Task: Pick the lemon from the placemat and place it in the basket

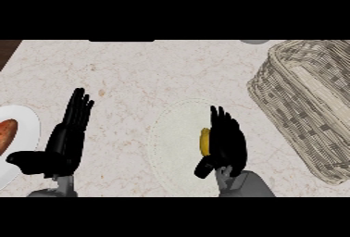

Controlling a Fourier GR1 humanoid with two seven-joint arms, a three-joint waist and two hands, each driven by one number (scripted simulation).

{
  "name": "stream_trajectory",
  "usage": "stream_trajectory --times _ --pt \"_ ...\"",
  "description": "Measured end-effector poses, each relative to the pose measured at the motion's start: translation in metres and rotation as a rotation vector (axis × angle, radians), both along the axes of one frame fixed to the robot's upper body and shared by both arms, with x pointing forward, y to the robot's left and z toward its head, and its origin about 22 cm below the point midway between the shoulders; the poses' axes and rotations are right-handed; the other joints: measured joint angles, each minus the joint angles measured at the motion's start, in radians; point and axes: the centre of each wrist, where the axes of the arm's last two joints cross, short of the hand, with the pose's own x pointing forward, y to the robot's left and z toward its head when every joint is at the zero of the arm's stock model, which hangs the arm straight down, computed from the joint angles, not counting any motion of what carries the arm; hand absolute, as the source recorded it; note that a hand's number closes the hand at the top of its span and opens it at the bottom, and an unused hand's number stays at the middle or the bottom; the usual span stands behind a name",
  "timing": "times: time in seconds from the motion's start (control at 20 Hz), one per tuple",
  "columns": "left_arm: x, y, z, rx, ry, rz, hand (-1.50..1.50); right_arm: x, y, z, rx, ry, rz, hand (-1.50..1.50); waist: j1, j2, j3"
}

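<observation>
Head view: my right robot hand (226,143) hangs over the pale placemat (179,139) with its fingers straight and spread, right beside the lemon (203,141), whose yellow edge peeks out at its left. The wicker basket (308,106) sits apart at the right of the marbled surface (137,69). My left robot hand (65,139) rests open, fingers up, near a white plate (24,129) holding reddish food (5,132).

A pale marble-patterned counter (137,69) with faint brownish veining fills nearly the whole view under even, soft light — at the far left corner a dark wooden strip (7,48) shows beyond its edge.
</observation>
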Motion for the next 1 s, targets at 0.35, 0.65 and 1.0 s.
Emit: stream_trajectory --times 0.35,0.65,1.0 --pt "0.001 0.007 -0.003 0.002 -0.001 0.002 0.0 0.004 -0.003 -0.016 0.0 0.01 -0.025 1.5 0.0 0.0 0.0" --pt "0.006 -0.002 0.001 0.007 -0.003 0.003 0.0 0.008 -0.002 -0.025 -0.028 0.058 0.034 1.5 -0.001 -0.003 -0.001" --pt "0.001 -0.002 -0.001 0.008 0.002 0.002 0.0 0.008 0.001 -0.029 -0.081 0.06 0.088 1.5 0.0 -0.006 -0.002"
